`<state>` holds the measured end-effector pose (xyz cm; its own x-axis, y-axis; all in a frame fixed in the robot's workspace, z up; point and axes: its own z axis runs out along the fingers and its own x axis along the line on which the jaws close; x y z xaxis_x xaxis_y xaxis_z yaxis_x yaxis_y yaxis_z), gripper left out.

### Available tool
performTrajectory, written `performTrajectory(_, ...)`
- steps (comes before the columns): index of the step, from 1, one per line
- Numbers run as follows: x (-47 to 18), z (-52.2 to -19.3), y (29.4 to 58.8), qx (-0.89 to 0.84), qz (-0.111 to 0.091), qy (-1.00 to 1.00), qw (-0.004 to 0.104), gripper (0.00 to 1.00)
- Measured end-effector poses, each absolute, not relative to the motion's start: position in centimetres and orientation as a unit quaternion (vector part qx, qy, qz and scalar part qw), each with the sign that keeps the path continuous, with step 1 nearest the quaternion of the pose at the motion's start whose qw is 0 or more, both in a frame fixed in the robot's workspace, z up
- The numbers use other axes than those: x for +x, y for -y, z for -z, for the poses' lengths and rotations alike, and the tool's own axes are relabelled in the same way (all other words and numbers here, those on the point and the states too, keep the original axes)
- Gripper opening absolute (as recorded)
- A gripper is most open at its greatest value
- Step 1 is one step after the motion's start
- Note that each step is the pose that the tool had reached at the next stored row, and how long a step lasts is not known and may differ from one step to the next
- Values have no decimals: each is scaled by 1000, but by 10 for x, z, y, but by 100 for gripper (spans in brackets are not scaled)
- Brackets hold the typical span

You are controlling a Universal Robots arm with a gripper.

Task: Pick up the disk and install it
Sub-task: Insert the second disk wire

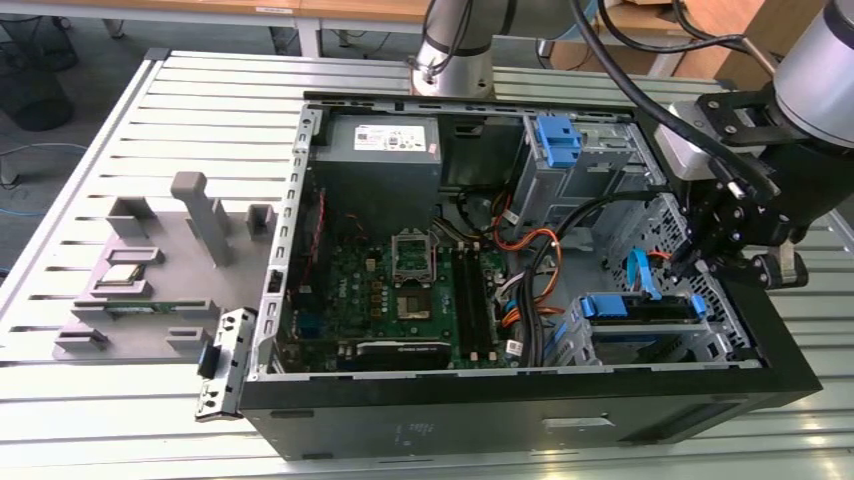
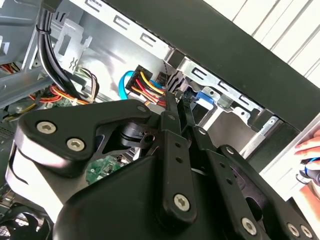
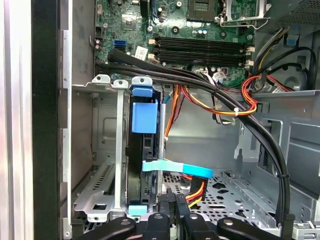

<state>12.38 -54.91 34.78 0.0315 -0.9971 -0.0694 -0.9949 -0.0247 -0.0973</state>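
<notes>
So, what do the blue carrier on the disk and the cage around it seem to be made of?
The blue carrier around the disk looks like matte moulded plastic: even colour, soft rounded edges. The grey drive cage looks like bare sheet metal: dull silver sheen, folded tabs, punched slots.

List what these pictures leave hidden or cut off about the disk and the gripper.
- Disk: in the first wrist view, seated edge-on in its bay, so its label is hidden.
- Gripper: in the second wrist view, its own black linkages hide the fingertips.
- Hand: cut off by the frame edge.

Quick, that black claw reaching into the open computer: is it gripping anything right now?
Gripper: nearly shut, most likely holding something, its tips beside the disk in the blue plastic carrier, which sits in the grey metal drive cage.
</notes>
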Motion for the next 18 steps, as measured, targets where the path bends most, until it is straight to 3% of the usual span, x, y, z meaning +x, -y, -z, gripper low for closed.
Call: performTrajectory(18, 109, -340, 564, -716, 21, -694, 71, 17)
